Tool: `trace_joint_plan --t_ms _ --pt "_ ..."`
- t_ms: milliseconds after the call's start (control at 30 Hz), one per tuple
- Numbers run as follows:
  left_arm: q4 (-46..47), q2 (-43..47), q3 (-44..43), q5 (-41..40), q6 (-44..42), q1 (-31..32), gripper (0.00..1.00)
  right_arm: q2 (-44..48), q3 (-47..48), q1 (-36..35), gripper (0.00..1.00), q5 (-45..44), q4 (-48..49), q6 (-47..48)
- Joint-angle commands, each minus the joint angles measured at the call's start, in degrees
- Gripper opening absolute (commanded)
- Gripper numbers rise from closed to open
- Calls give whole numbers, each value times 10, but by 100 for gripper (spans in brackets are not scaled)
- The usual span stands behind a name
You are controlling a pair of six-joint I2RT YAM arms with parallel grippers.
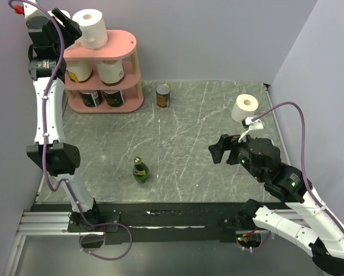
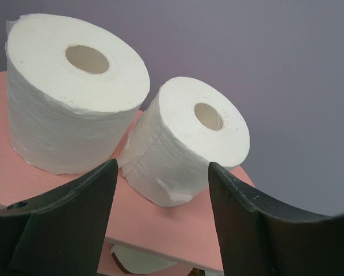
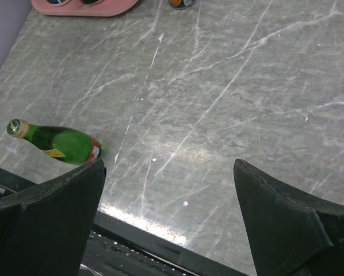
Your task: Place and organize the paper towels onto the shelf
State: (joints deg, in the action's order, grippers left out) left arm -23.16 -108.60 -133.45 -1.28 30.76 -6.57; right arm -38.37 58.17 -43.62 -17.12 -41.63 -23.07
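The pink shelf point(image 1: 117, 49) stands at the back left. Two white paper towels sit on its top board point(image 2: 160, 224): two rolls of about the same size standing side by side. My left gripper point(image 2: 163, 167) is open just in front of the right-hand roll, with a gap on each side and no contact. From above, one top roll point(image 1: 92, 27) shows beside the left gripper point(image 1: 68, 26). Two cream tubs point(image 1: 110, 72) fill the middle tier and two dark cans point(image 1: 114, 98) the bottom. One white roll point(image 1: 244, 107) stands on the table at the right. My right gripper point(image 3: 169, 164) is open and empty over bare table.
A green glass bottle point(image 1: 140, 171) stands near the table's front middle, just left of my right gripper's fingers point(image 3: 57, 144). A metal tin can point(image 1: 163, 95) stands right of the shelf. Walls close in at the back, left and right.
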Motion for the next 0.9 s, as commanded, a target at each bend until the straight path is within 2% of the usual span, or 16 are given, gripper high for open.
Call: trace_joint_plan --t_ms 0,233,400,433,533,700,800,867 --pt "36 58 27 8 -11 -2 69 5 19 2 100 -12 24 3" --pt "5 156 170 58 -28 9 72 -19 18 2 99 -20 64 0" --pt "-62 260 293 44 -64 61 83 -106 67 16 100 -115 89 16" --pt "-67 278 319 42 -66 93 85 -122 84 26 100 -124 93 22" --pt "-53 349 438 78 -55 140 97 -200 111 106 99 -73 113 36" --pt "-43 412 578 138 -45 195 96 -285 139 242 99 -34 134 25" --pt "-33 428 641 152 -58 212 96 -337 144 286 99 -20 166 27" --pt "-14 437 671 153 -76 213 96 -385 164 314 98 -10 187 61"
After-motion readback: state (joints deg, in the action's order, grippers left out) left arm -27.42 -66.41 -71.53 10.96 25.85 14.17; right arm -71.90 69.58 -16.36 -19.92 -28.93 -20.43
